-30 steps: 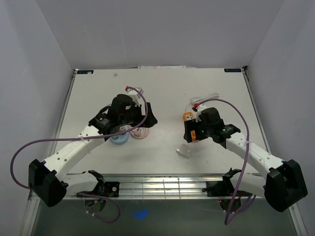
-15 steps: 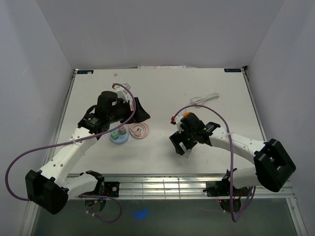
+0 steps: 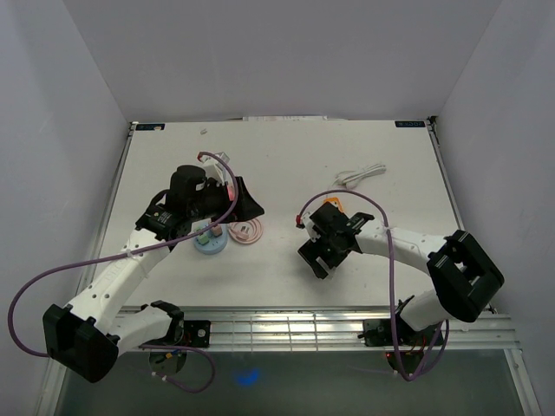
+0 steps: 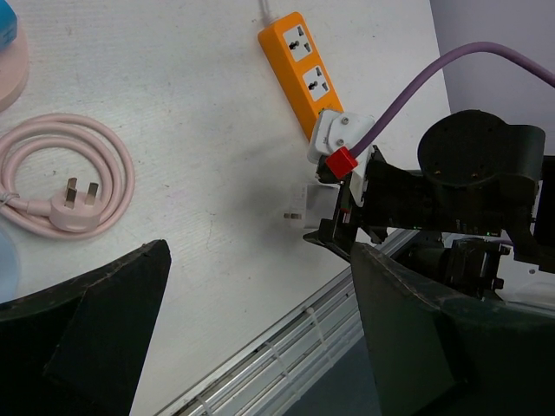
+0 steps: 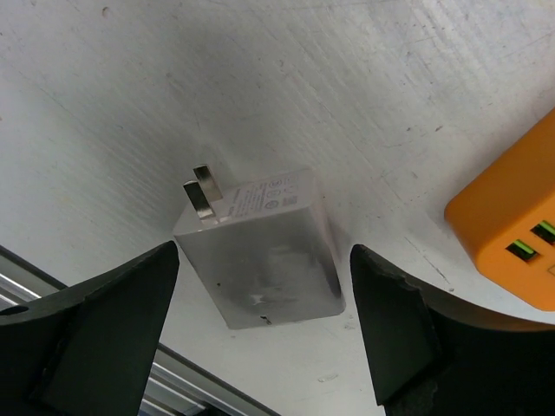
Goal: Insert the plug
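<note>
Between spread jaws of right gripper (image 5: 260,269) | plug (image 5: 260,238) flat on table (image 5: 286,78)

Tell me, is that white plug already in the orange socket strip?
Out. The white plug lies flat on the table, prongs bare, apart from the orange power strip.

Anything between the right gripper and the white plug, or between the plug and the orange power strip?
Nothing visible. The right gripper is open and straddles the white plug, which lies flat on the table. Only bare table separates the plug from the orange power strip.
</note>
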{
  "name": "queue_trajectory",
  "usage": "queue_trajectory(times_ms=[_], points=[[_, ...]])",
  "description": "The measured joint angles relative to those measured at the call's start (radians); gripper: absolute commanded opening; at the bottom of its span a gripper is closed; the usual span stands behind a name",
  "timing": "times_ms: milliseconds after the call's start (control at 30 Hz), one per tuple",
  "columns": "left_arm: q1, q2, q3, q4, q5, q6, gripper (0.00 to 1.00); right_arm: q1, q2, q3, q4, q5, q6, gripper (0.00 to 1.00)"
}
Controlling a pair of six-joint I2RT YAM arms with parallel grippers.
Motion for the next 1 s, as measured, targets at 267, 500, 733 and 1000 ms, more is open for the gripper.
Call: queue_trajectory(times_ms=[267,500,733,1000], points=[[0.004,0.0,-0.023,-0.005,0.004,0.0,0.98,0.007,0.031,0.008,-0.001,-0.014,0.007,0.44],[0.004,-0.042,-0.067,0.021,-0.003,-0.008,0.98,0.006,0.034,0.018,0.021,-0.055,0.066,0.37],[0.004,-0.154,-0.164,0.14,-0.015,-0.012,0.98,0.001,0.001,0.137,0.087,-0.066,0.303,0.35],[0.004,-0.157,-0.185,0.265,-0.031,0.014,0.98,-0.101,-0.069,0.203,0.316,-0.11,0.64,0.28]])
